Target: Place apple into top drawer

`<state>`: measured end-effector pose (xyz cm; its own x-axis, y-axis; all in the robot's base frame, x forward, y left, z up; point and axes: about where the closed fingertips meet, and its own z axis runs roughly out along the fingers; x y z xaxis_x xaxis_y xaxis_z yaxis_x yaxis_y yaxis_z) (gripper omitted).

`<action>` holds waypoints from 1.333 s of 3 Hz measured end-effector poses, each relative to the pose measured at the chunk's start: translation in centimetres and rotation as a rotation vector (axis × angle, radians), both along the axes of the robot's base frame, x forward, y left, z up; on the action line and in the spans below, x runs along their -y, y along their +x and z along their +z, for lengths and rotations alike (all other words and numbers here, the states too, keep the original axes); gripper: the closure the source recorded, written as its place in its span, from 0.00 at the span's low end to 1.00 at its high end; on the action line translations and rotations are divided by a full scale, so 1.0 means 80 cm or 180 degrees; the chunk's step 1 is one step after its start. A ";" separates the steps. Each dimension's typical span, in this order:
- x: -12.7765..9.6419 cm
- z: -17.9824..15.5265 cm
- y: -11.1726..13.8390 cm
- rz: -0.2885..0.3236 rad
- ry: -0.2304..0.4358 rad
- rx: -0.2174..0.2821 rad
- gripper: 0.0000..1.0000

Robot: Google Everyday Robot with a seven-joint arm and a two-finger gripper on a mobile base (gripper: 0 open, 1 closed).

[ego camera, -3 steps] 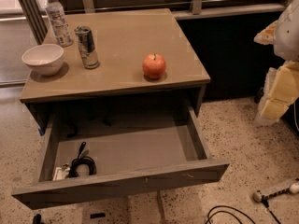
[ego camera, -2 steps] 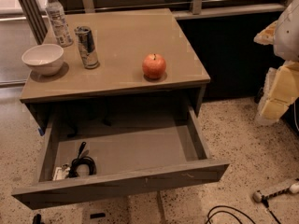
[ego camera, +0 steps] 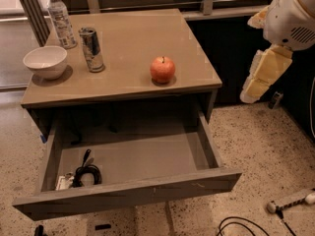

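The red-orange apple (ego camera: pixel 162 69) stands upright on the tan table top (ego camera: pixel 128 38), near its front right part. Below it the top drawer (ego camera: pixel 128 156) is pulled wide open, with a smooth grey inside. My gripper (ego camera: pixel 256 80) hangs at the end of the white arm (ego camera: pixel 290 14) to the right of the table, off its right edge. It is well above the apple's height, well apart from it, and holds nothing that I can see.
A white bowl (ego camera: pixel 45 61), a metal can (ego camera: pixel 91 49) and a clear water bottle (ego camera: pixel 61 18) stand on the left of the table top. A coiled black cable (ego camera: pixel 84 173) lies in the drawer's front left corner. A power strip (ego camera: pixel 290 200) and cables lie on the speckled floor at the right.
The arm and gripper have moved left, closer to the table's right edge. The apple and drawer have not moved.
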<state>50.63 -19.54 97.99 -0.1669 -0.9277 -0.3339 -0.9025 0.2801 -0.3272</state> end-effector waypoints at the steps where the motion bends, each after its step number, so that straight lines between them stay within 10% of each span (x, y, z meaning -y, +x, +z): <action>1: -0.037 -0.013 0.061 0.0139 0.0333 0.0017 0.00; 2: -0.082 -0.041 0.110 0.0277 0.0773 -0.0090 0.00; 4: -0.078 -0.049 0.112 0.0223 0.0778 -0.0100 0.00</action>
